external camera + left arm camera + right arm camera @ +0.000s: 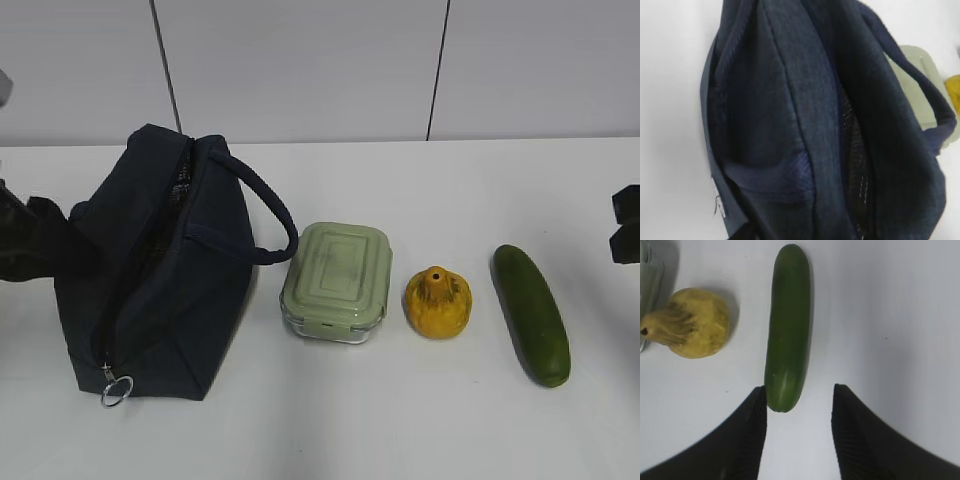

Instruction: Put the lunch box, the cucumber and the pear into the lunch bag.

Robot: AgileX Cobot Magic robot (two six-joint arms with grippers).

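Note:
The dark navy lunch bag (160,280) stands at the left with its top zipper open and its ring pull (116,391) at the front. It fills the left wrist view (790,125). My left gripper (30,240) is pressed against the bag's left side; its jaws are hidden. The sage-lidded lunch box (337,278), the yellow-orange pear (437,303) and the dark green cucumber (532,312) lie in a row to the right. My right gripper (799,390) is open above the table, with the cucumber's (787,325) near end just by its left finger.
The bag's loop handle (265,215) arches toward the lunch box. The pear (695,325) lies left of the cucumber in the right wrist view. White table runs to a grey panelled wall (300,60) behind.

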